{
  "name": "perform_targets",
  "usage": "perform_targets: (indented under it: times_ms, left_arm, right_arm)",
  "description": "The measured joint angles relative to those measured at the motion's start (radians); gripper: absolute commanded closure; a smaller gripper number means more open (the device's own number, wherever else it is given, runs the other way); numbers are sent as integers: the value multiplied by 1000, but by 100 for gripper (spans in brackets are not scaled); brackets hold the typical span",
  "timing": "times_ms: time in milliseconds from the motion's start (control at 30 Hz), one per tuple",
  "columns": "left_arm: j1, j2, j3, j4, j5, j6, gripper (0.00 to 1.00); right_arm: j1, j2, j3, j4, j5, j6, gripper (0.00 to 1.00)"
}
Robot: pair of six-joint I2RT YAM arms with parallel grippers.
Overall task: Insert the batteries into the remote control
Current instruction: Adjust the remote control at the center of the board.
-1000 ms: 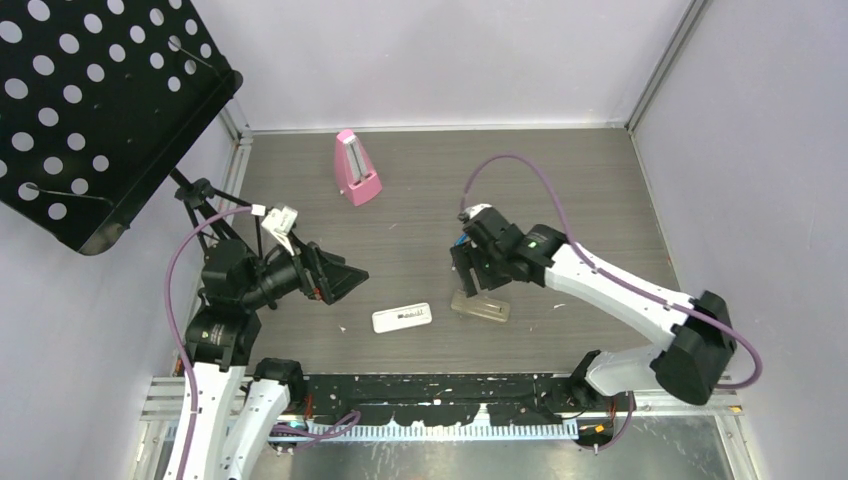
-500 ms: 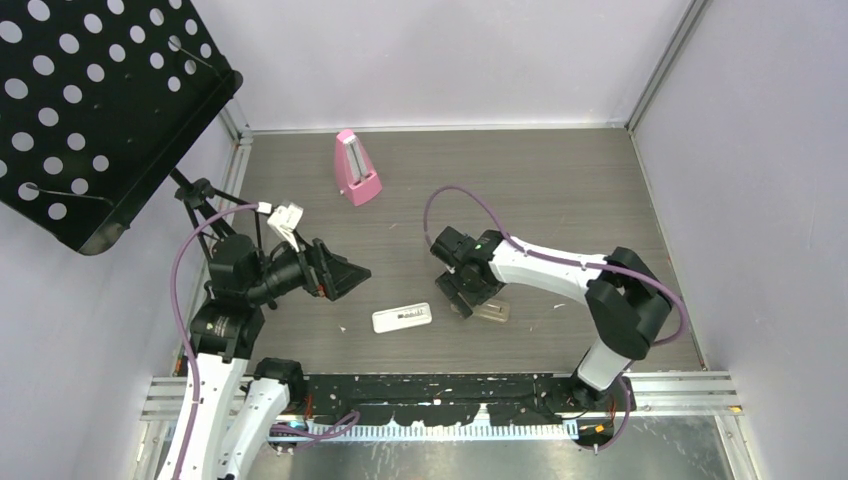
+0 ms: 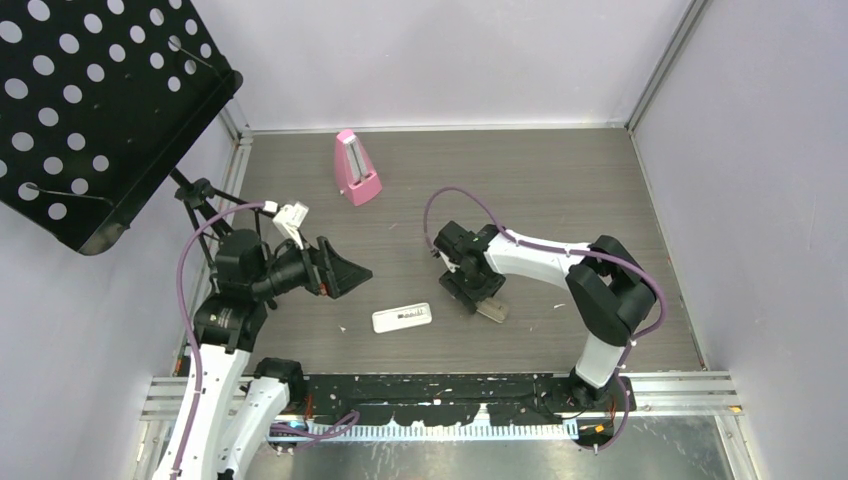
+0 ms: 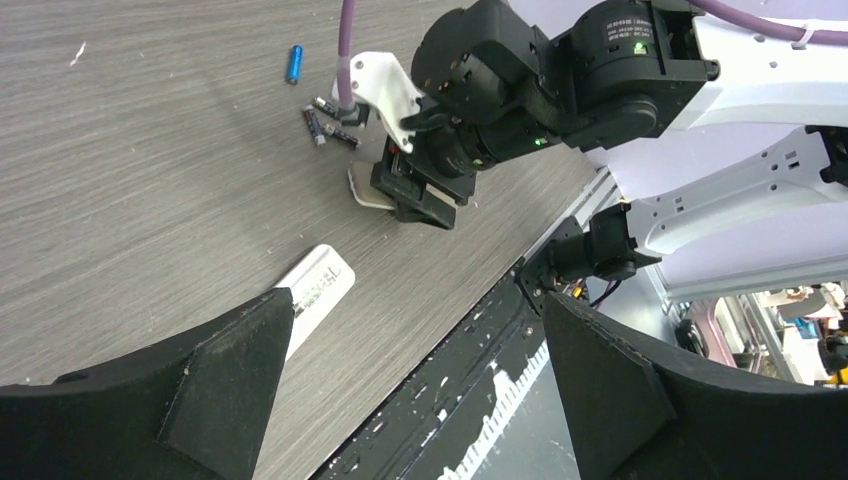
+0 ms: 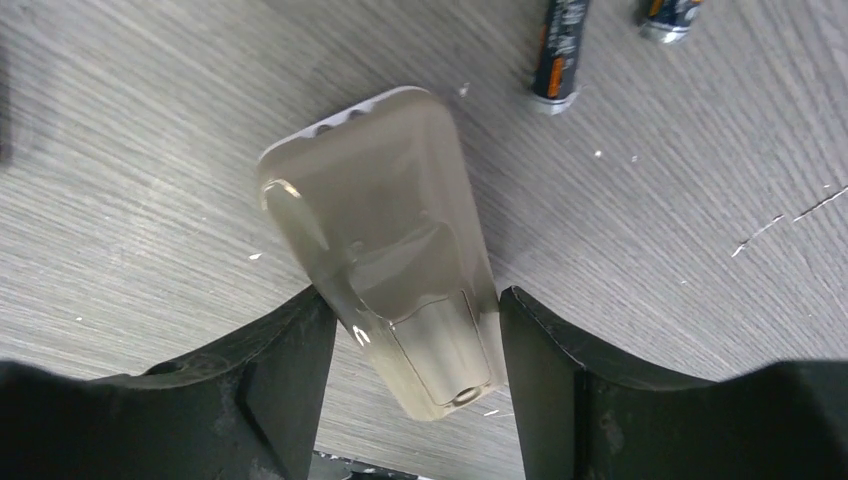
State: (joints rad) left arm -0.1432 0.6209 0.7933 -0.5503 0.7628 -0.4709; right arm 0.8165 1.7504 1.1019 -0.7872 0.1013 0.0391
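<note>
Step in hand: we secure remote control (image 5: 380, 200) w/ R gripper (image 5: 410, 300), jaws pinching its long sides, unit flat on table (image 5: 150, 150). L gripper (image 4: 415, 300) gapes wide, empty, aloft. Batteries (image 4: 325, 120) lie loose just beyond. Next, we judge: expose compartment, then pick one cell

- Showing rows of dark print on the white block (image 3: 401, 317) lying on the desk (image 3: 560, 190), far too small for reading.
- Carrying orange and blue label markings on the dark batteries (image 5: 561, 45), blurred and cut off past reading.
- Finding no legible word, number, brand or sign anywhere.
</note>
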Motion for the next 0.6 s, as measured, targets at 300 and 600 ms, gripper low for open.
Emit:
perform_targets:
  times_ms: [300, 600]
  left_arm:
    - [0, 43, -67, 0, -9, -69, 1]
    - [0, 85, -97, 0, -22, -102, 1]
  right_arm:
    - [-33, -1, 0, 31, -15, -16, 20]
    - [-33, -11, -7, 39, -11, 1, 45]
